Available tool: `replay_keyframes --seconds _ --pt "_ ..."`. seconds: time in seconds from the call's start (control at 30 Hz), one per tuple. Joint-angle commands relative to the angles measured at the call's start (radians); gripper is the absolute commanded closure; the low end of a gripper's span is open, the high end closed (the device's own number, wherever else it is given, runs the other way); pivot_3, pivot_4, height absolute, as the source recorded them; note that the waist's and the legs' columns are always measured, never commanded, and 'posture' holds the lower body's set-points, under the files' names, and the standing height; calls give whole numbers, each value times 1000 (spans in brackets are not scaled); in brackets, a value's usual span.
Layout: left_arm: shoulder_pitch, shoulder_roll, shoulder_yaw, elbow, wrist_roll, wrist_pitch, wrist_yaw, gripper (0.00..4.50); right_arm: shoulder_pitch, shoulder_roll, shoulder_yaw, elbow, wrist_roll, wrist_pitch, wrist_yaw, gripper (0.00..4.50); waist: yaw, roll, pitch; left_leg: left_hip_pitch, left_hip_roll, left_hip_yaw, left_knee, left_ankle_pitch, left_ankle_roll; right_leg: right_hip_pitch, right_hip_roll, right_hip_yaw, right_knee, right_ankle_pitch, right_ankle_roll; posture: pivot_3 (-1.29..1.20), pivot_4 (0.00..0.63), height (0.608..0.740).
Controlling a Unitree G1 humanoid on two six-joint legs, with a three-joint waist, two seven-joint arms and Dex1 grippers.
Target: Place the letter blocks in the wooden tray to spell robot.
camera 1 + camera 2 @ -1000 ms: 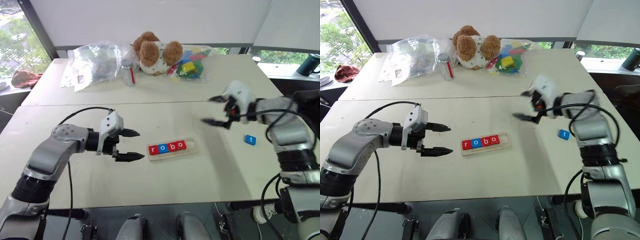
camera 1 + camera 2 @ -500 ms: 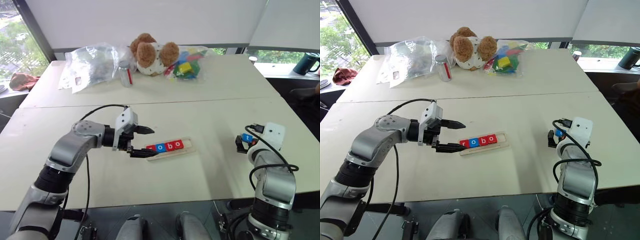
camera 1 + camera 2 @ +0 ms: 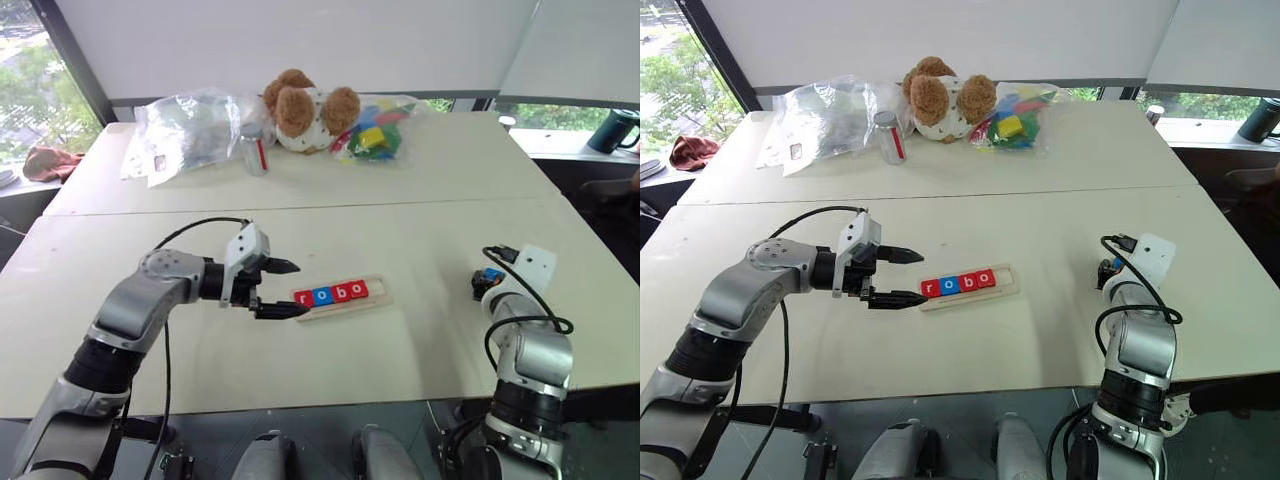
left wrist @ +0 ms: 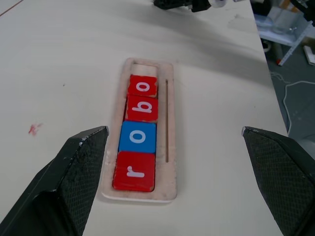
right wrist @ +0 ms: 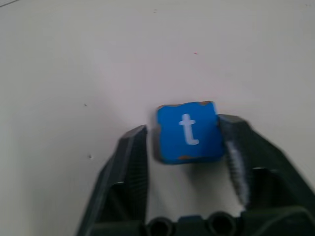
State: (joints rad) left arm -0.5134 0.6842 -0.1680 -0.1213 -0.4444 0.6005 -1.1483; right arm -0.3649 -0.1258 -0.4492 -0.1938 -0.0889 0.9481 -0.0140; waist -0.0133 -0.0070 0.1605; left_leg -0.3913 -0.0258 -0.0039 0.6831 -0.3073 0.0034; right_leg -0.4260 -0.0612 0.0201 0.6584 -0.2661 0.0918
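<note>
Wooden tray point(image 4: 170, 123): lying flat on the front white table point(image 3: 420, 330), near its middle, just beyond the left gripper's fingertips.
Letter blocks in tray: four, set in a row in the groove, reading r point(image 4: 134, 171), o point(image 4: 138, 137), b point(image 4: 142, 108), o point(image 4: 143, 86); red, blue, red, red; edges touching; the slot past the last o bare.
Block t point(image 5: 189, 131): blue, white lowercase letter, paint worn at the corners; flat on the table well apart from the tray, toward the right edge; lying between the right gripper's fingers.
Right gripper point(image 5: 187, 142): lowered to the tabletop, closed in on block t; one finger pressed against one side of the tile, a thin gap visible on the other side; whether the tile is firmly pinched, cannot tell.
Left gripper point(image 3: 282, 288): spread wide, holding nothing; pointing along the table at the r end of the tray, one finger on either side of the tray's line, neither touching it.
Rear table point(image 3: 470, 150): butted against the front one; carrying a brown teddy bear point(image 3: 305, 105), a clear bag of multicoloured toy blocks point(image 3: 375, 130) beside the bear, a small clear bottle with a red label point(image 3: 256, 150), and a crumpled clear plastic bag point(image 3: 185, 130).
Far right, off the tables: dark mug point(image 3: 612, 128) on a ledge.
</note>
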Motion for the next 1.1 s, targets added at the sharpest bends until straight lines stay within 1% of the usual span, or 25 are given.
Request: replay_keyframes --seconds 0.03,0.13,0.17,0.3,0.37,0.47,0.53,0.6,0.7,0.73,0.77,0.83,0.87,0.93,0.97,1.0,1.1 --pt "1 14 37 -33 -5 -13 6 0 2 -14 3 4 15 3 -25 3342 0 0 0 0 0 0 0 0 0 0 0 0 0 0 0 0 150 740" --pt "0 17 34 -34 -3 -13 5 0 19 -25 28 -28 25 -7 -16 3341 -1 0 0 0 0 0 0 0 0 0 0 0 0 0 0 0 150 740" --pt "0 19 32 -33 -1 -14 1 0 32 -29 43 -68 34 1 -1 3341 -1 0 0 0 0 0 0 0 0 0 0 0 0 0 0 0 150 740" --pt "-6 24 24 -27 -3 -18 -18 0 184 -39 173 -355 87 95 92 3341 -2 0 0 -1 0 -1 -2 0 0 -1 1 0 0 0 0 0 150 740" --pt "-13 22 17 -19 -3 -18 -25 0 256 -26 223 -468 108 147 107 3341 -1 0 0 -1 1 -1 -2 -1 1 -1 1 0 0 0 0 0 150 740" --pt "-28 13 7 -4 -3 -16 -35 0 304 24 243 -533 124 205 89 3341 -4 0 0 -1 1 0 -1 -1 1 -1 1 0 -2 0 0 0 150 740" --pt "-51 -8 -2 18 -4 -20 -43 0 323 36 258 -517 125 198 83 3341 -2 0 0 0 1 0 0 -1 1 1 1 0 -2 0 0 0 150 740" --pt "-72 -19 -12 44 7 -30 -54 0 330 37 270 -497 121 179 80 2317 2 0 0 0 0 -1 0 -1 1 2 1 -1 -2 0 0 0 150 740" --pt "-89 -21 -13 70 16 -37 -70 0 337 25 279 -491 109 174 70 916 -1 0 0 0 0 -1 0 -1 1 1 2 -1 -2 0 0 0 150 740" --pt "-91 -17 -12 76 18 -41 -76 0 338 12 288 -497 108 175 75 347 -1 0 0 0 0 -1 0 -1 1 1 3 -1 -3 0 0 0 150 740" --pt "-92 -13 -11 82 21 -44 -82 0 338 -2 296 -506 105 172 78 26 -1 0 0 0 1 -1 0 -1 1 1 3 -1 -3 0 0 0 150 740" --pt "-91 -6 -7 89 26 -48 -92 0 331 -14 294 -530 116 168 89 26 -4 0 0 0 1 -1 -1 -1 1 1 3 -1 -3 0 0 0 150 740" --pt "-85 5 -6 84 28 -47 -102 0 325 -48 293 -549 123 154 113 26 -4 0 0 0 1 -1 -1 -1 1 1 3 -1 -3 0 0 0 150 740" --pt "-67 35 -7 70 27 -47 -131 0 307 -137 279 -560 164 109 209 26 -4 0 0 0 1 -1 -1 -1 1 1 3 -1 -4 0 0 0 150 740" --pt "-58 48 -5 64 25 -50 -145 0 295 -174 265 -551 215 107 277 26 -5 0 0 0 1 0 -1 -1 1 1 3 -1 -4 0 0 0 150 740" --pt "-47 62 -2 55 18 -52 -159 0 289 -233 251 -527 253 56 359 26 -5 0 0 0 1 0 -1 -1 1 1 3 -1 -4 0 0 0 150 740" --pt "-22 103 7 30 12 -55 -188 0 282 -448 205 -381 351 -125 655 26 -1 -1 1 0 1 -1 -1 -1 2 2 4 -2 -5 0 0 0 150 740"
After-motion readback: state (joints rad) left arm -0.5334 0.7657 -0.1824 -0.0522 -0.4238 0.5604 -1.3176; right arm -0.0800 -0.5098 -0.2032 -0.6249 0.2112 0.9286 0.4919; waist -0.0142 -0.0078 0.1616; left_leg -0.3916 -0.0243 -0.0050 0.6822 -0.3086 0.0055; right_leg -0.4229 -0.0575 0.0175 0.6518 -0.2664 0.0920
